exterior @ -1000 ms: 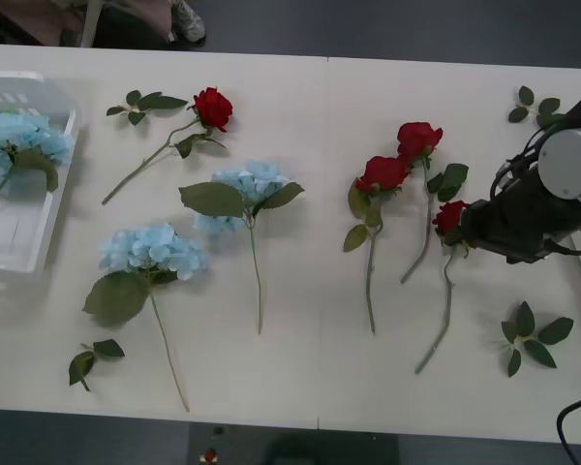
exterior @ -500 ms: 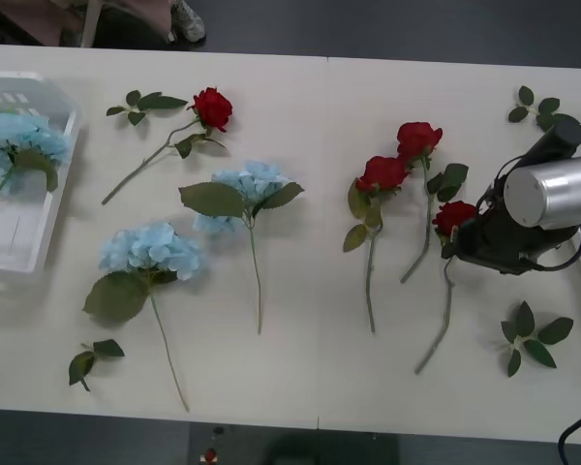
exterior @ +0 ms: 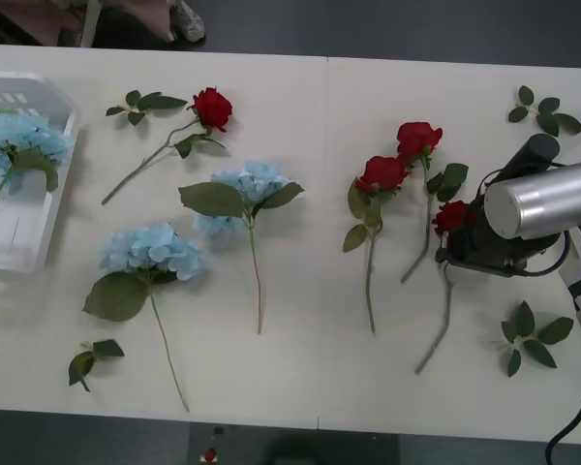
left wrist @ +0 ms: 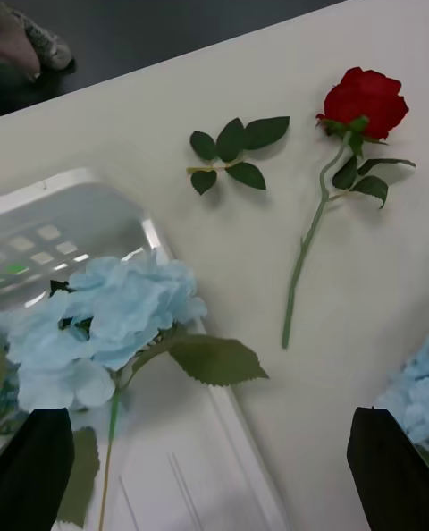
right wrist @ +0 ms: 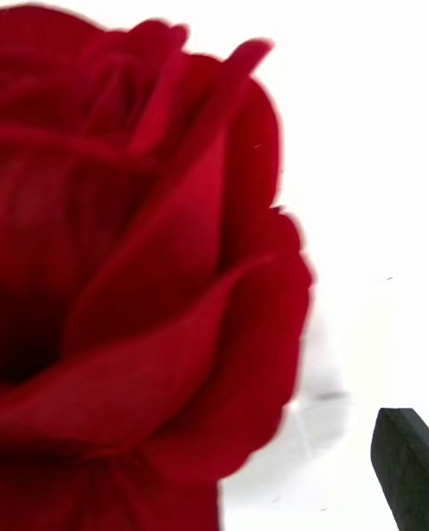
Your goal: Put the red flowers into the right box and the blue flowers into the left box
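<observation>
right gripper at a rose head

rightmost rose [exterior: 452, 215] flat on the desk [exterior: 310, 387], bloom touching the right gripper [exterior: 445, 247]; its fingers are apart. two more roses [exterior: 382, 173] just left, a fourth [exterior: 213, 108] far left. left gripper [left wrist: 214, 464] fingers [left wrist: 389, 468] apart over the bin [exterior: 24, 242] holding a blue flower [exterior: 19, 136].

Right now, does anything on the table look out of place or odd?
Nothing looks damaged. One red rose lies apart from the other three, over by the left box among the blue flowers, far from the right claw.
</observation>
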`<state>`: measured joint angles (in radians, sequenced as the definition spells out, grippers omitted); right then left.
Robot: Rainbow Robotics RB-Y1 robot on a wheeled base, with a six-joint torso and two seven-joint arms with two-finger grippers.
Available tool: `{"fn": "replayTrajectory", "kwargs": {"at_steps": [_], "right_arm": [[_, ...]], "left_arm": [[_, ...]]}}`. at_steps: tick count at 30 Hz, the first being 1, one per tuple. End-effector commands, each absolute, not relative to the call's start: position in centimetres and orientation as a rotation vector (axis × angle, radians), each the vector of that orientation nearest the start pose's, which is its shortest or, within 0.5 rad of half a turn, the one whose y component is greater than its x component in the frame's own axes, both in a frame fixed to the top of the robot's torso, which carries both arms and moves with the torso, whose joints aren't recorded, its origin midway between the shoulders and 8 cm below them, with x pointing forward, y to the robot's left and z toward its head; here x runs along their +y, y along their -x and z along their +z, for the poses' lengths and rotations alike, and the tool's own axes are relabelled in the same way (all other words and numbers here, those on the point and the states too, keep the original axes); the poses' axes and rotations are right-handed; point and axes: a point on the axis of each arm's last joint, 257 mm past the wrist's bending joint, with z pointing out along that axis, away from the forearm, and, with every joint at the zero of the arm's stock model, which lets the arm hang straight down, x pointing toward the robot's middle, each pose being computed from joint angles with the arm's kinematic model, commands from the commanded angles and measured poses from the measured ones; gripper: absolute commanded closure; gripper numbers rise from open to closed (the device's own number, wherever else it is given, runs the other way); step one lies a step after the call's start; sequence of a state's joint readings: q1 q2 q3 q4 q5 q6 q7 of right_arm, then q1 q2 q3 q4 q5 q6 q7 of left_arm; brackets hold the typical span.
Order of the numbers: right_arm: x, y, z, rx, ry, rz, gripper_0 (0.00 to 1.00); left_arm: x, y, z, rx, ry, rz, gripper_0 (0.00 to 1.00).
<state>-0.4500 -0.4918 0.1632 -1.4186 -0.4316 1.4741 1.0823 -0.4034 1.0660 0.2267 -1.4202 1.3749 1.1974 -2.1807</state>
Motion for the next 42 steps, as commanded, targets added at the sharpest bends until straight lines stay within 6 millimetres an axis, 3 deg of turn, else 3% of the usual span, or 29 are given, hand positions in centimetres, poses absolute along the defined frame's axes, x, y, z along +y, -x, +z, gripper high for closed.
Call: {"fn": "replayTrajectory", "kwargs": {"at_steps": [1,2,3,4,5,6,10,19,23,29,35,42], "right_arm": [[-29.1,-49.5,-33.8,2.764,-0.275,0.006,0.0],[-29.2,-49.5,-33.7,2.762,-0.272,0.004,0.01],[-29.1,-49.5,-33.8,2.763,-0.271,0.006,0.13],[-29.1,-49.5,-33.8,2.763,-0.267,0.005,0.53],[-29.1,-49.5,-33.8,2.765,-0.266,0.004,0.77],[-29.1,-49.5,-33.8,2.763,-0.265,0.005,0.88],[-29.1,-49.5,-33.8,2.764,-0.264,0.0,0.99],[-28.8,-49.4,-33.9,2.768,-0.247,0.006,1.0],[-28.6,-50.1,-32.7,2.74,-0.225,0.021,1.0],[-29.6,-50.6,-28.1,2.683,-0.191,0.015,1.0],[-32.3,-50.8,-22.8,2.62,-0.202,0.046,1.0],[-38.9,-50.8,-16.7,2.527,-0.215,-0.045,1.0]], "left_arm": [[42.6,-55.9,-4.5,2.05,-0.504,-0.126,0.07],[42.0,-56.5,-4.4,2.037,-0.508,-0.125,0.07],[41.8,-56.8,-4.5,2.036,-0.511,-0.12,0.07],[41.1,-57.4,-4.6,2.023,-0.52,-0.112,0.07],[40.5,-57.8,-4.6,2.015,-0.524,-0.116,0.07],[39.4,-58.3,-4.8,2.006,-0.536,-0.124,0.07],[36.1,-60.0,-6.5,1.978,-0.565,-0.134,0.07],[32.8,-63.0,-9.8,1.959,-0.617,-0.043,0.07],[31.7,-64.1,-11.1,1.98,-0.649,-0.021,0.07],[31.5,-65.6,-13.0,1.963,-0.704,0.106,0.07],[31.4,-66.6,-15.7,1.967,-0.7,0.164,0.07],[30.4,-66.4,-19.7,2.018,-0.703,0.143,0.07]]}}
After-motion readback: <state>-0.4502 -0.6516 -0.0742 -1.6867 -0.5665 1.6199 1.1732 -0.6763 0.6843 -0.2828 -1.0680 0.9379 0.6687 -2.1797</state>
